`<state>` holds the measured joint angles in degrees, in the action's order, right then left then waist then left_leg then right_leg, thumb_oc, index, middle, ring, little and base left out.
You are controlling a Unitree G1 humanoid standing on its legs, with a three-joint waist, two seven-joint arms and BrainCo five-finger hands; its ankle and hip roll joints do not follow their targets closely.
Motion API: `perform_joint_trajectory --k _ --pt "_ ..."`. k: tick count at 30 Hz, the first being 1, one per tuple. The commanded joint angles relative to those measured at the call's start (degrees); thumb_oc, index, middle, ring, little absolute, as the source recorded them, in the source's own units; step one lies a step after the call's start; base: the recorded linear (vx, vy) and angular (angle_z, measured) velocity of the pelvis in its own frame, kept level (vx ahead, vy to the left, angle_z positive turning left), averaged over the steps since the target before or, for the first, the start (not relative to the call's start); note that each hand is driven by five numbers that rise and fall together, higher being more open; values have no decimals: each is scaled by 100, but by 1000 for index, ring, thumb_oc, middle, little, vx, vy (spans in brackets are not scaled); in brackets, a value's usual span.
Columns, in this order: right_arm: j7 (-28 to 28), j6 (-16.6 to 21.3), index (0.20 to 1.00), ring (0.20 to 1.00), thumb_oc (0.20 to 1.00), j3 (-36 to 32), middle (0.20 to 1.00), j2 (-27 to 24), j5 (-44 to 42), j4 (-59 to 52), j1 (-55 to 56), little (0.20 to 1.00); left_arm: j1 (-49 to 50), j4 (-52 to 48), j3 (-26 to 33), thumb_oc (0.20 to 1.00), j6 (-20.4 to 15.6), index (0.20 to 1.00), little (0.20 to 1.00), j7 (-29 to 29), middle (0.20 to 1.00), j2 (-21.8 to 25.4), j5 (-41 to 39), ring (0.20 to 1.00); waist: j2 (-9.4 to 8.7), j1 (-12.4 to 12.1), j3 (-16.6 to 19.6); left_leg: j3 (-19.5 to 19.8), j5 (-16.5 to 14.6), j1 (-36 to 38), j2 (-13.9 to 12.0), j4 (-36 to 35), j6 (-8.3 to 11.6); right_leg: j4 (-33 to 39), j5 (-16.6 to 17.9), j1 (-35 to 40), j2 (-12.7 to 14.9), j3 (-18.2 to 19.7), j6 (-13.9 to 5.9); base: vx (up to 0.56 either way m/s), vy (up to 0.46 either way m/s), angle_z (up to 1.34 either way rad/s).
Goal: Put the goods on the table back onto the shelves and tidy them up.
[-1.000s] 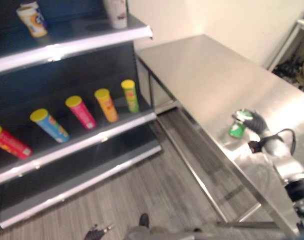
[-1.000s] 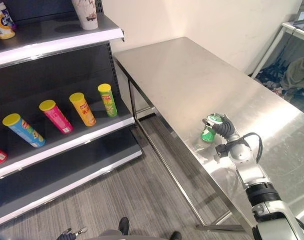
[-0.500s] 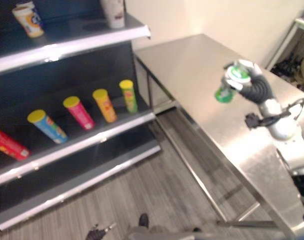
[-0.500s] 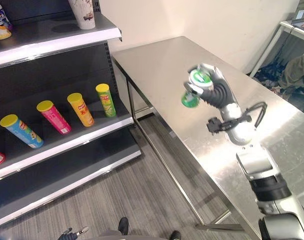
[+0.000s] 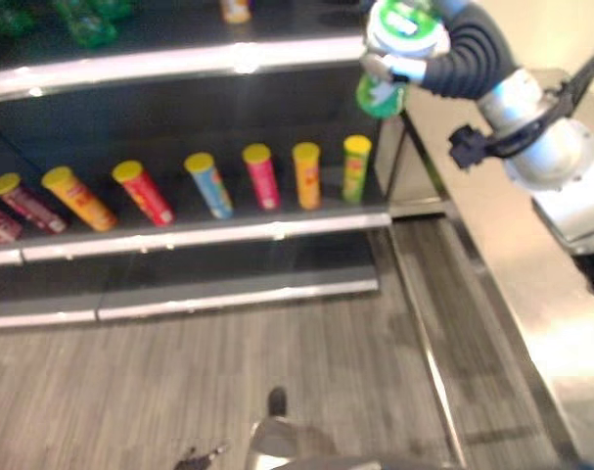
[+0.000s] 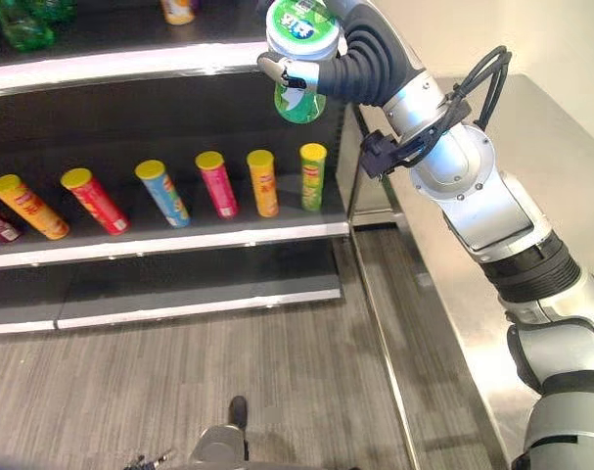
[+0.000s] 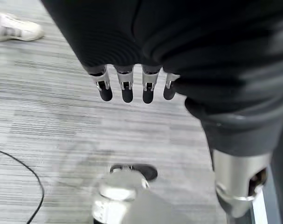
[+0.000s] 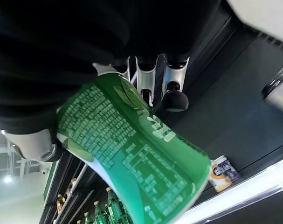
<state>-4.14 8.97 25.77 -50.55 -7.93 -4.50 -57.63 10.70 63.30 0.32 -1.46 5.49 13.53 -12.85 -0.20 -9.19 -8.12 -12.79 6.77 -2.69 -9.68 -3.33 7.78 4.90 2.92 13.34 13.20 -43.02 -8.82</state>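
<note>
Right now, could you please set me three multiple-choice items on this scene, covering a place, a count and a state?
1. Where is the green cup?
A. on the table
B. held up before the shelves
C. on the floor

2. How many tall cans stand in the row on the shelf in the right eye view?
A. three
B. six
C. nine

3. How is the right hand?
A. closed round the cup
B. open, empty
C. flat on the table

Answers:
1 B, it hangs near the upper shelf's edge.
2 B, six yellow lids show.
3 A, fingers wrap it.

Right hand (image 6: 360,64) raised green cup (image 6: 300,59) to shelf (image 6: 159,61).
</note>
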Motion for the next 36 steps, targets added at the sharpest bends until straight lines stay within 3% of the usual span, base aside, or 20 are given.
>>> perform_joint_trajectory --k 1,6,9,12,13,14,15,17,20,24,29,36 --pt "-174 8 200 200 200 9 200 -60 -120 483 -459 200 -268 67 -347 1000 -49 1000 1000 -4 1000 274 -88 1000 194 -269 415 262 -204 205 -339 -50 386 -171 -284 -507 4 605 -51 68 289 62" --pt "-220 -106 200 200 200 -42 200 -57 96 734 -490 200 -309 101 -341 1000 -61 1000 1000 -44 1000 435 52 1000 89 -385 466 337 -584 245 172 39 55 -706 -175 -555 663 518 -235 57 281 45" --pt "-280 -152 200 200 200 -60 200 -70 153 1073 -573 200 -347 57 -367 1000 -101 1000 1000 -48 1000 559 90 1000 43 -403 476 294 -790 455 616 -65 -222 -1633 47 -777 1297 581 -381 107 445 21" --pt "-328 -167 200 200 200 -79 200 -114 113 1178 -614 200 -374 49 -421 1000 -91 1000 1000 -47 1000 653 119 1000 34 -334 411 359 -825 535 748 -127 -334 -2271 194 -1024 1462 860 -392 58 172 9" --pt "-349 -191 200 200 200 -76 200 -200 117 1201 -627 200 -419 23 -472 1000 -91 1000 1000 -69 1000 746 143 1000 48 -243 347 453 -818 555 752 -154 -357 -2394 105 -1296 1241 1307 -336 21 52 11" --pt "-349 -191 200 200 200 -74 200 -201 116 1203 -632 200 -422 23 -471 1000 -90 1000 1000 -70 1000 745 143 1000 51 -259 349 438 -821 552 743 -153 -351 -2406 94 -1317 1235 1325 -328 -33 58 13" --pt "-334 -212 200 200 200 -38 200 -258 93 1268 -697 200 -461 -5 -491 1000 -100 1000 1000 -82 1000 789 148 1000 45 -216 319 479 -705 487 760 -167 -378 -2153 73 -1464 1047 1499 -221 -39 -9 23" --pt "-324 -230 200 200 200 61 200 -265 -53 1445 -846 200 -500 9 -510 1000 -117 1000 1000 -108 1000 822 125 1000 34 -168 273 594 -698 506 750 -167 -335 -1520 33 -1590 712 1803 -200 15 -63 20" --pt "-346 -227 200 200 200 131 200 -267 -165 1777 -942 200 -540 44 -526 1000 -102 1000 1000 -131 1000 859 118 1000 -131 -155 243 890 -693 482 830 -122 -318 -937 -32 -1498 449 2229 -223 40 -91 26" --pt "-346 -272 200 200 200 442 200 -118 -168 2474 -1335 200 -542 -13 -663 1000 -144 1000 1000 -130 1000 752 84 1000 -272 -191 457 955 -698 418 773 -153 -243 -626 91 -1267 355 2030 -253 70 -118 53" --pt "-418 -347 200 200 200 627 200 87 -172 3615 -1716 200 -616 -61 -797 1000 -163 1000 1000 -55 1000 677 -70 1000 -384 -363 516 1123 -628 351 614 -132 -62 -433 -6 -971 223 1694 -196 53 -132 23" --pt "-440 -453 200 200 200 762 200 196 -21 4617 -1966 200 -626 19 -890 1000 -139 1000 1000 -65 1000 683 -149 1000 -397 -603 546 1342 -533 275 516 -106 69 -429 -183 -729 93 1308 -105 47 -93 28"
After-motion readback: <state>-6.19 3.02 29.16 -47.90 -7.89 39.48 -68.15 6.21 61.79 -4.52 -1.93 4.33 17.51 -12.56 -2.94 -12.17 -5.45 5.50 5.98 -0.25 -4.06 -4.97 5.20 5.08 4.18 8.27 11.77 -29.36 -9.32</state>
